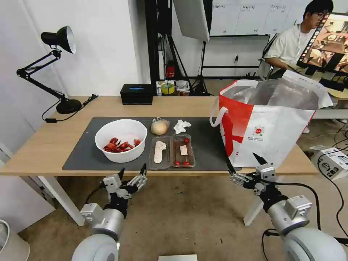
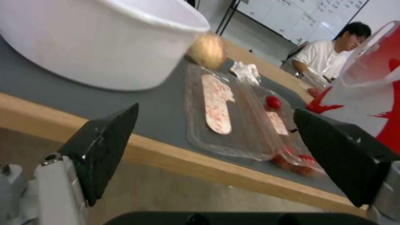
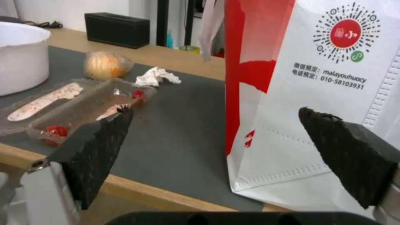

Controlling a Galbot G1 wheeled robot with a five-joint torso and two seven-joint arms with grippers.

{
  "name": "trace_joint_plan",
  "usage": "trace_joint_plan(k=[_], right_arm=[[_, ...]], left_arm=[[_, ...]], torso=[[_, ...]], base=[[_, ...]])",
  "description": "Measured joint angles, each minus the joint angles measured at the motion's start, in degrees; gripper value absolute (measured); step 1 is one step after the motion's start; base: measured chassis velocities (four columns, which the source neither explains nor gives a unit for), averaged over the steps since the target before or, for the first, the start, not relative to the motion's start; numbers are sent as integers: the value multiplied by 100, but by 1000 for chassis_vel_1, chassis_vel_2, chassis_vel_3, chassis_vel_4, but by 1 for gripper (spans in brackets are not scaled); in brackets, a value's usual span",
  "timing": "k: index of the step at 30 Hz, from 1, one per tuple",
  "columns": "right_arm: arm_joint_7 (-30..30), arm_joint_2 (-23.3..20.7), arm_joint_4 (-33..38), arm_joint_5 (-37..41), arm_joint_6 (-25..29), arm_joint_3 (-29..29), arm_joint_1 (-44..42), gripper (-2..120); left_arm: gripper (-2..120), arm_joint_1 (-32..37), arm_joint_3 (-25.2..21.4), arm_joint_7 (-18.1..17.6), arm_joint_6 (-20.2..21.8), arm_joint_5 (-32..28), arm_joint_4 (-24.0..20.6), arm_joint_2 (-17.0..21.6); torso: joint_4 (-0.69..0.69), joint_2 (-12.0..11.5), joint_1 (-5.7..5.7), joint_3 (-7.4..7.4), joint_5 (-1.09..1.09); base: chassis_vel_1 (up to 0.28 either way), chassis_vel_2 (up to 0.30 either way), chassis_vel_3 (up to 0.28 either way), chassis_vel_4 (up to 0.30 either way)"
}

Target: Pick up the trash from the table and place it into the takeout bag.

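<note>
On the dark grey mat stand a white bowl of red shell scraps, a clear hinged tray with food bits, a beige wrapped lump and a crumpled white tissue. The white and red takeout bag stands open at the table's right end. My left gripper hangs open just in front of the table's front edge, before the bowl and tray. My right gripper is open, empty, before the bag's near corner.
A black tissue box sits at the wooden table's far edge, and a black desk lamp at the far left. A person sits at a desk behind the bag. Carpeted floor lies under my arms.
</note>
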Motion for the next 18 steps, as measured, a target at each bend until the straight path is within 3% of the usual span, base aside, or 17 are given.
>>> trace_joint_plan(k=[3,6,11,16,18], right_arm=[[0,13,-18,-26,2,-20,0,100],[0,28,-40,-52,6,-40,-1,100],[0,38,-50,-73,8,-58,-6,100],[1,64,-52,-103,17,-63,-32,100],[4,73,-50,-123,23,-60,-59,100]], left_arm=[[100,-17,97,-6,41,-137,13,12],[100,-85,211,218,-111,727,194,93],[100,-141,311,317,-122,868,233,166],[100,-145,354,301,-36,492,222,182],[100,-134,426,264,139,-90,129,180]], torso=[[0,0,0,0,0],[0,0,0,0,0],[0,0,0,0,0],[0,0,0,0,0],[0,0,0,0,0]], base=[[0,0,0,0],[0,0,0,0],[0,0,0,0],[0,0,0,0],[0,0,0,0]])
